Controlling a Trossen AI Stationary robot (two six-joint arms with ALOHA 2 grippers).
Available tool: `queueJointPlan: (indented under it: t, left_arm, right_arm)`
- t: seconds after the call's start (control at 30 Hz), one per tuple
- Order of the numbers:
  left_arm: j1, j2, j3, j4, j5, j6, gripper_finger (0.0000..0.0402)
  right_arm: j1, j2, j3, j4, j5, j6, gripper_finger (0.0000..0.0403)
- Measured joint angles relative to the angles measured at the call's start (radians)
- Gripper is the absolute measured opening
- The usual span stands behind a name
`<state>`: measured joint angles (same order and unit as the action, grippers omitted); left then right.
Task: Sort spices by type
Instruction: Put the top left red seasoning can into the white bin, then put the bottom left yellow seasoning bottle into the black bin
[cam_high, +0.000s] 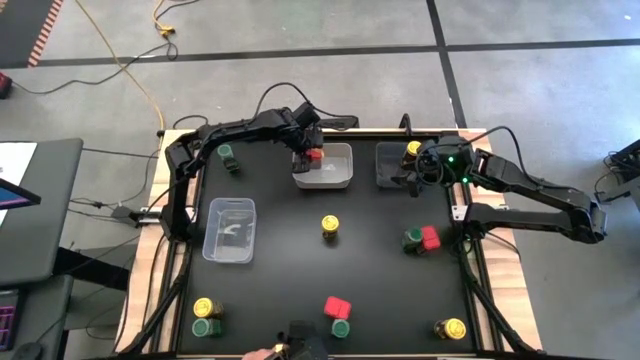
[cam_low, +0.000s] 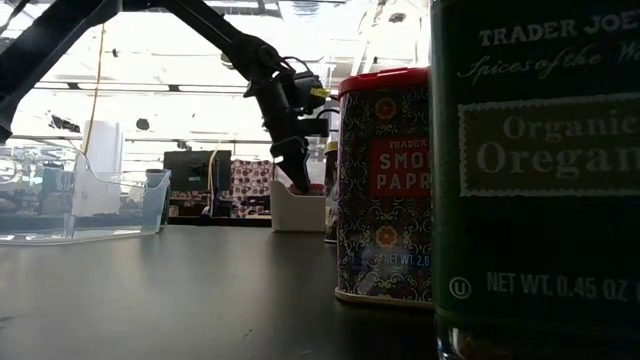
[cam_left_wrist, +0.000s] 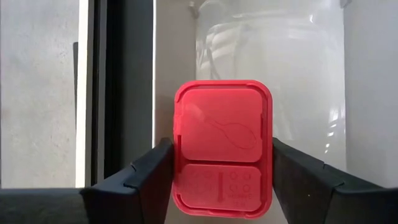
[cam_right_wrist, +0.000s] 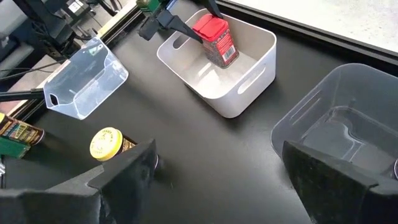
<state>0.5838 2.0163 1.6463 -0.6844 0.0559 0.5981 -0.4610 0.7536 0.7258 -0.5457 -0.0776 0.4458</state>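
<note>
My left gripper reaches into the white tray at the table's far side and is shut on a red square-topped box, also seen in the right wrist view. My right gripper hangs open and holds nothing, next to the clear tray at the far right, where a yellow-lidded jar stands. Other spices stand on the table: a green-lidded jar, a yellow-lidded jar, a green jar with a red box, and pairs near the front. My left gripper pinches the red box by its top end, one finger on each of two opposite sides just under the lid. The fingers come down from above at a slant. The box sits tilted, low inside the white tray; whether its bottom touches the floor, I cannot tell.
Another clear tray lies at the table's left. Close before the low camera stand a red paprika box and a green oregano jar. Bare black table lies around the middle yellow jar. A hand shows at the near edge.
</note>
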Motion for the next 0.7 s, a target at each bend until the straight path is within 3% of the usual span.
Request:
queueJointPlan:
  t: [0.23,0.7]
  left_arm:
    - [0.000,0.000,0.000,0.003,0.000,-0.013,0.0268]
    - [0.000,-0.005,0.048,-0.028,-0.035,-0.055,0.0269]
  right_arm:
    - [0.000,0.000,0.000,0.000,0.000,0.000,0.0374]
    - [0.000,0.000,0.000,0.000,0.000,-0.002,0.0374]
